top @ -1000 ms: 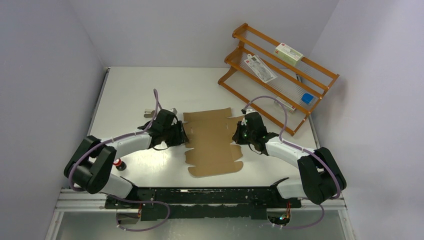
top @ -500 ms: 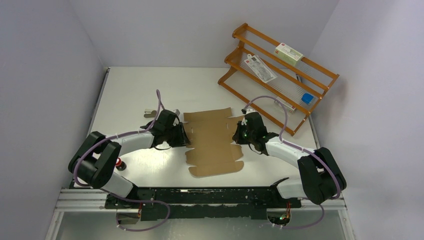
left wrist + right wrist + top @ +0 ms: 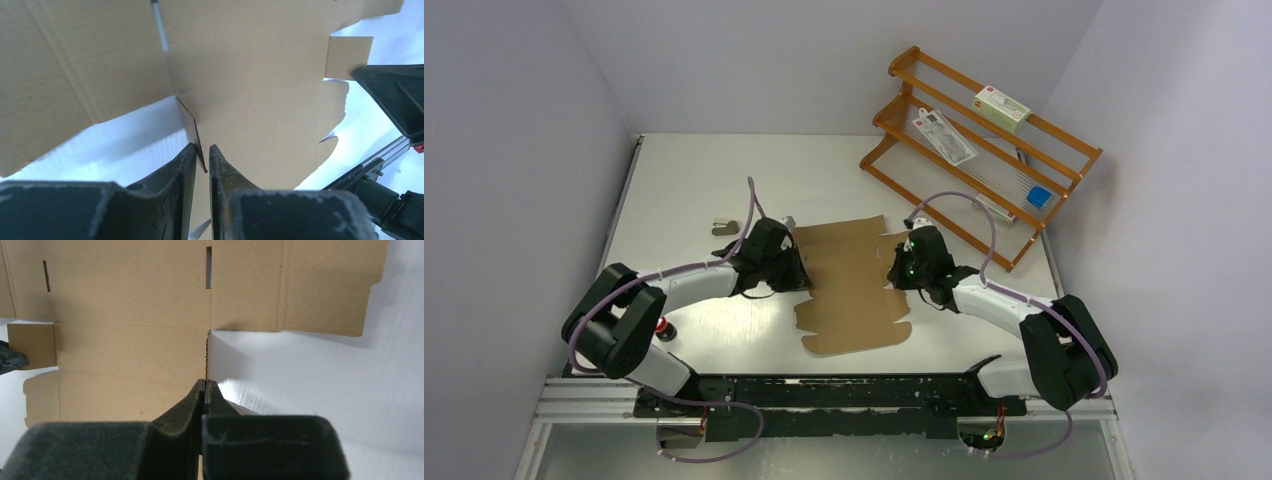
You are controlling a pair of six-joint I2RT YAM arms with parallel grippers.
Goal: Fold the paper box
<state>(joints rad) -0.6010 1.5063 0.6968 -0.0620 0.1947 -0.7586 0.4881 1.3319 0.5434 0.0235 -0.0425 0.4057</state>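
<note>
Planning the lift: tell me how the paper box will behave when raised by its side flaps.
The paper box is a thin flat sheet, so probably light and apt to sag. Its creases would likely hinge first. On the glossy table it may slide.

The paper box (image 3: pixel 849 290) in the middle of the table was plain brown cardboard, matt and faintly fibrous, with pressed creases and a raw corrugated edge showing where the right gripper (image 3: pixel 205 385) met it. That gripper and the left gripper (image 3: pixel 202 152) both had fingers of hard black plastic, dull and scuffed grey along their edges. The white table (image 3: pixel 310 405) beneath was smooth with a soft sheen. Out at two o'clock the rack (image 3: pixel 906 62) looked like orange varnished wood, slightly glossy, and the lilac cables (image 3: pixel 751 205) on the arms looked smooth and rubbery.
</note>
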